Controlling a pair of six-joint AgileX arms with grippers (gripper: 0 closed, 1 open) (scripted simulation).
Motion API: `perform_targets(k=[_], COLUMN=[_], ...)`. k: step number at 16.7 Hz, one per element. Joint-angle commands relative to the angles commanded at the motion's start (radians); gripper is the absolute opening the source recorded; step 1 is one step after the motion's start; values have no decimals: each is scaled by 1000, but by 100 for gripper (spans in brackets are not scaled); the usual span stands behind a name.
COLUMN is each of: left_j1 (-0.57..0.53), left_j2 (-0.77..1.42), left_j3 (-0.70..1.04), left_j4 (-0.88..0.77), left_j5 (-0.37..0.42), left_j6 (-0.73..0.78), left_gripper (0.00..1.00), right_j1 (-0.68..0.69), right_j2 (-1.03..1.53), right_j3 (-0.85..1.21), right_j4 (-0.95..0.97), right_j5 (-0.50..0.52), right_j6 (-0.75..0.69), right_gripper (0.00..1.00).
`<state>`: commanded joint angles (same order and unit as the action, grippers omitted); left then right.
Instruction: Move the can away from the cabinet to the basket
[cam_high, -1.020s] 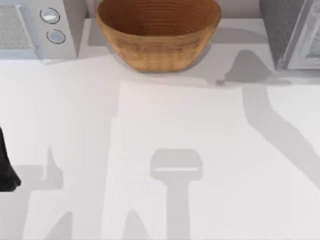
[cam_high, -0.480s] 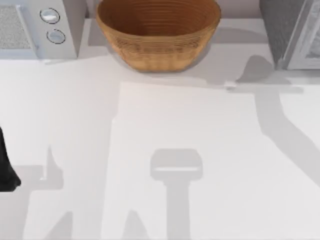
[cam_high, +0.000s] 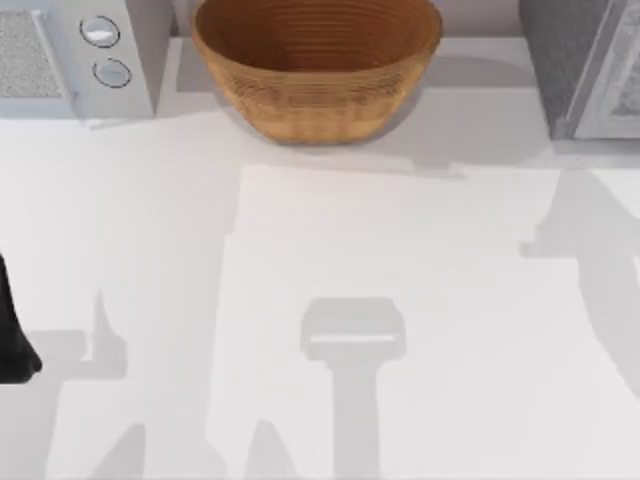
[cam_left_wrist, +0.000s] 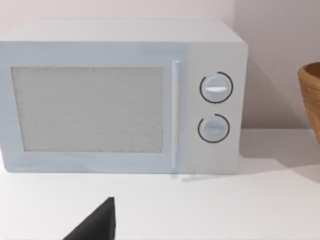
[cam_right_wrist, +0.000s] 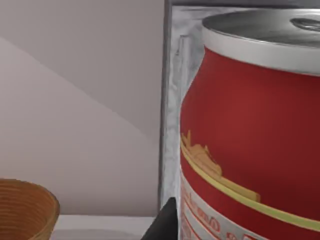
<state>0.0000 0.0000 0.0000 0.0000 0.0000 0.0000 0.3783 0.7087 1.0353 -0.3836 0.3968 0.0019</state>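
Since a second ago the right arm's shadow on the counter (cam_high: 400, 260) has slid from beside the basket (cam_high: 316, 70) toward the top view's right edge, below the cabinet (cam_high: 560, 60); nothing else has shifted. Right jaws: a dark finger tip (cam_right_wrist: 167, 225) sits at the foot of the can (cam_right_wrist: 250, 150) in the right wrist view, but whether the jaws are apart or clamped on it I cannot tell. That can stands upright, very close to this camera, with the cabinet's pale door frame just behind it, so it remains at the cabinet end. Left arm (cam_high: 12, 340) is parked at the counter's left edge, its jaws' state not determinable, facing the microwave (cam_left_wrist: 120, 95). Risks, in my judgement: an off-centre closure could tip the can or push it against the cabinet; a loose hold could drop it short of the basket. Contents: the basket's interior shows bare weave, nothing inside; the microwave door is closed.
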Motion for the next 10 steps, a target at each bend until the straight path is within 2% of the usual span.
perform_targets(k=[6, 10], left_j1=[0, 0], left_j2=[0, 0], left_j3=[0, 0], left_j4=[0, 0], left_j5=[0, 0], left_j6=[0, 0], left_gripper=[100, 100], right_j1=[-217, -327], right_j2=[-403, -612], right_j3=[-656, -931], right_j4=[217, 331], right_j5=[-226, -343], right_j6=[-3, -2], right_gripper=[0, 0])
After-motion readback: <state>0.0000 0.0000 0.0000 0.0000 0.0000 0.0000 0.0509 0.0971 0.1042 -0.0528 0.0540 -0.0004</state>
